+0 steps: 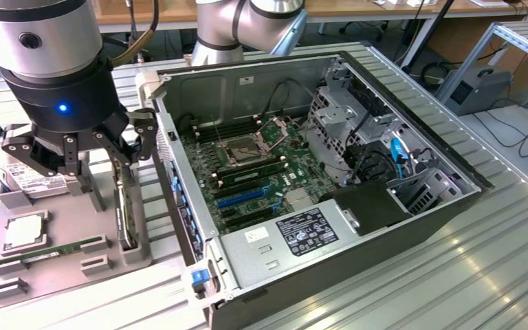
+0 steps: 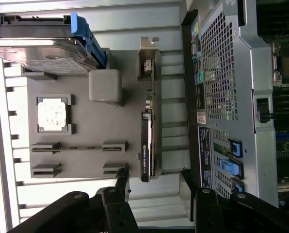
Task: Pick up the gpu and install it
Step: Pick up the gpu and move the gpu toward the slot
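Nothing's really done yet as far as I can tell: the gpu (image 1: 128, 212) (image 2: 147, 141) is standing on edge in its slot in the gray parts tray (image 1: 62, 275), right beside the open PC case (image 1: 383, 254). The gripper (image 1: 99, 180) (image 2: 154, 175) hangs over the card with its jaws spread wide, a finger on either side and nothing pinched. So both the pick and the install are left, and the blue expansion slot (image 1: 241, 199) on the motherboard looks free. A hard drive (image 1: 25, 182), a CPU (image 1: 24, 230) and a RAM stick (image 1: 49, 251) share the tray. Everything sits on a ribbed aluminium table (image 1: 502, 275) in what looks like a lab, with desks and cables behind.
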Tool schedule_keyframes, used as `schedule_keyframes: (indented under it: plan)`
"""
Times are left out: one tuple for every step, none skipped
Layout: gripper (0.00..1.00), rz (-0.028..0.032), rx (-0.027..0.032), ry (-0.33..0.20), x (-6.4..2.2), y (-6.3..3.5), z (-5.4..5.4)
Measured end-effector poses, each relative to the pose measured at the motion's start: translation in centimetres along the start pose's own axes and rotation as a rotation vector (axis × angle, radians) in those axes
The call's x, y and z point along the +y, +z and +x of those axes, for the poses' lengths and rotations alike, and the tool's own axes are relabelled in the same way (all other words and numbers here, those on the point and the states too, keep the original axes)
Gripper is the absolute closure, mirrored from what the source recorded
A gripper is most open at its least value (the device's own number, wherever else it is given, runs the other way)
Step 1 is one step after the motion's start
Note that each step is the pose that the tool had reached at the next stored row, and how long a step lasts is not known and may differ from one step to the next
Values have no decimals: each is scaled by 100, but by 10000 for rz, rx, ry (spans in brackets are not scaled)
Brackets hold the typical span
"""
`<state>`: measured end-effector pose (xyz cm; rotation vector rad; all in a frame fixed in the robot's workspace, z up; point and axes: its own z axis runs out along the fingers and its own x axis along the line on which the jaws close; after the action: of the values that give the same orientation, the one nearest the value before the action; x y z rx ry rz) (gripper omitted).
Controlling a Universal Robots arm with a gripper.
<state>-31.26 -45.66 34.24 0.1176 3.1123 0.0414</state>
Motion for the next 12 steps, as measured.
schedule_keyframes:
  plan:
    - [46,0,0,0,0,3,0]
    - [46,0,0,0,0,5,0]
    - [46,1,1,0,0,6,0]
    - [46,1,1,0,0,8,0]
    - [46,1,1,0,0,10,0]
    - [46,0,0,0,0,12,0]
    - [46,0,0,0,0,14,0]
    - [46,0,0,0,0,16,0]
    - [46,0,0,0,-1,19,0]
    - [46,0,0,-1,-1,21,0]
    - [46,0,0,0,-1,25,1]
    - [46,0,0,0,-1,27,1]
